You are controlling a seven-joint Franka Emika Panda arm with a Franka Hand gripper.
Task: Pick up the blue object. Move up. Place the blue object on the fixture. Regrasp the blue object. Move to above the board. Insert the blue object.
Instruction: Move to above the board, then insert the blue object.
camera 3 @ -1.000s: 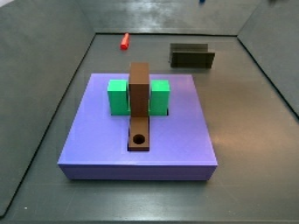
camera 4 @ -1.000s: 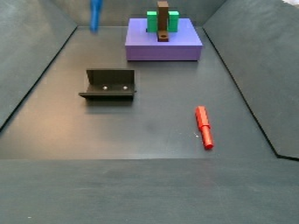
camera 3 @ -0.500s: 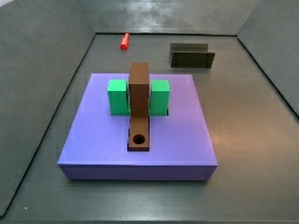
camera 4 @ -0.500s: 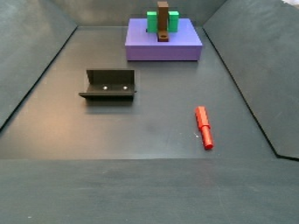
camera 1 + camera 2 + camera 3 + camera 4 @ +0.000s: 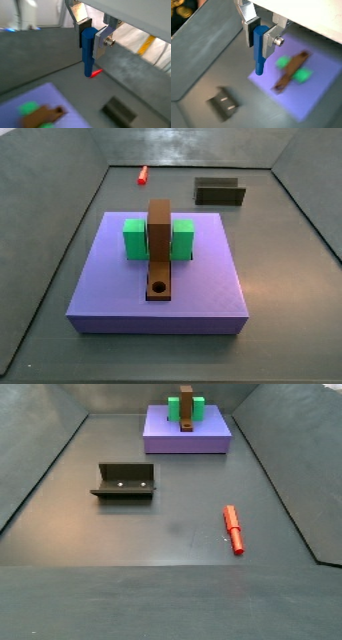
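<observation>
Both wrist views: the pincer [image 5: 89,31] [image 5: 260,31] is clamped on the upper end of the blue peg [image 5: 88,52] [image 5: 260,50], which hangs lengthwise along the fingers, free end pointing away from the wrist, high above the counter [image 5: 174,534]. Neither side view shows pincer or peg. The board [image 5: 160,278] carries a brown bar [image 5: 160,248] between two green blocks [image 5: 135,238]. The fixture [image 5: 126,480] stands well apart from the board; the red peg [image 5: 234,529] lies farther still.

no readable text, labels or numbers anywhere

Floor [image 5: 174,534]: board [image 5: 187,439], fixture [image 5: 124,481], red peg [image 5: 234,530].
</observation>
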